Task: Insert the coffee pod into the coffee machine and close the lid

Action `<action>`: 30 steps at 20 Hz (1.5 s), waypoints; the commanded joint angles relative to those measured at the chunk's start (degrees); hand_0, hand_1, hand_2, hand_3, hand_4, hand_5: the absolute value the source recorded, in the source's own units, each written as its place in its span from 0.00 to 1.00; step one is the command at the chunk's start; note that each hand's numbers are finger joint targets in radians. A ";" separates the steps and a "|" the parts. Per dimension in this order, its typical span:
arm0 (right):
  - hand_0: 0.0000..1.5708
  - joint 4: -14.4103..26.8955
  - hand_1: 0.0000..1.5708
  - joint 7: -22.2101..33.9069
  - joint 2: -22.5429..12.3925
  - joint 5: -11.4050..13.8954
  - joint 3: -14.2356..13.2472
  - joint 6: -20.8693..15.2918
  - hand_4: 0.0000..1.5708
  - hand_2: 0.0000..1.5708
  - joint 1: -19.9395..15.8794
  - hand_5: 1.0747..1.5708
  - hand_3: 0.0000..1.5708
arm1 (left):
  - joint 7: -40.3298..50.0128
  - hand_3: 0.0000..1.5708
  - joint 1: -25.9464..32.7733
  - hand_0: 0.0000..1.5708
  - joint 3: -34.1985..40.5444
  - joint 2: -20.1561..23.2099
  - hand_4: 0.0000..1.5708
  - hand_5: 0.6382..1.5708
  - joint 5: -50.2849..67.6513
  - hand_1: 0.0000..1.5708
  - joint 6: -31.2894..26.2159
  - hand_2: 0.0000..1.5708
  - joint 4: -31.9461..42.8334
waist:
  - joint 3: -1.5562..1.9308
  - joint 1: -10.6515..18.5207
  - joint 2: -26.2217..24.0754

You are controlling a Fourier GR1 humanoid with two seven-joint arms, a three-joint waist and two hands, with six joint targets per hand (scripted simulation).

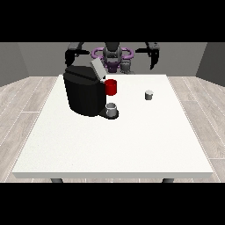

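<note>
1. The white table was a broad, matte slab with a thin front edge; two dark legs were cut off just under that edge
2. The coffee machine was a bulky black block with rounded corners, standing at about ten o'clock from the table's centre
3. Its grey lid was a flat panel tilted up and back, so the machine stood open at the top
4. A red cylindrical part jutted from the machine's front, at three o'clock from its body
5. A small grey cup sat on the machine's dark base, directly below the red part
6. The coffee pod, a short pale grey cylinder with a lighter top, stood on the table by itself at about three o'clock from the machine, well apart from both hands
7. The hand at the view's left hung above the machine's back corner; whether its fingers were apart or together could not be told
8. The hand at the view's right hung at twelve o'clock from the pod, fingers pointing down, their spread too small to make out
9. The robot's torso was in view to the right of the lid
</note>
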 commanded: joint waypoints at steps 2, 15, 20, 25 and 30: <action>0.00 1.93 0.00 -6.22 3.47 1.02 3.05 -1.72 0.22 0.00 1.75 1.00 0.00 | 0.97 0.00 -3.83 0.00 2.21 4.57 0.35 1.00 -2.06 0.00 -2.01 0.00 2.62 | -0.01 -1.20 0.93; 0.00 -0.12 0.00 -6.38 1.38 0.19 2.33 1.74 0.26 0.00 -7.35 1.00 0.00 | -2.83 0.00 -15.51 0.00 4.42 15.43 0.00 1.00 -17.88 0.00 3.15 0.00 20.11 | -0.03 -8.72 13.22; 0.00 -1.40 0.00 -0.62 2.48 2.03 3.90 -1.23 0.31 0.00 -10.05 1.00 0.00 | -3.75 0.00 -19.66 0.00 3.93 18.40 0.00 1.00 -23.49 0.00 5.29 0.00 27.21 | -0.04 -9.86 15.67; 0.00 -0.65 0.00 -2.02 2.00 3.17 3.45 -1.84 0.30 0.00 -9.80 1.00 0.00 | -6.19 0.00 -22.59 0.00 4.65 19.38 0.00 1.00 -24.79 0.00 4.14 0.00 35.91 | -0.05 -10.77 19.02; 0.00 2.54 0.00 -3.87 2.36 2.94 2.05 -2.55 0.33 0.00 -13.42 1.00 0.00 | -4.15 0.00 -28.18 0.00 3.91 22.18 0.00 1.00 -27.56 0.00 1.31 0.00 40.81 | -0.03 -10.29 20.48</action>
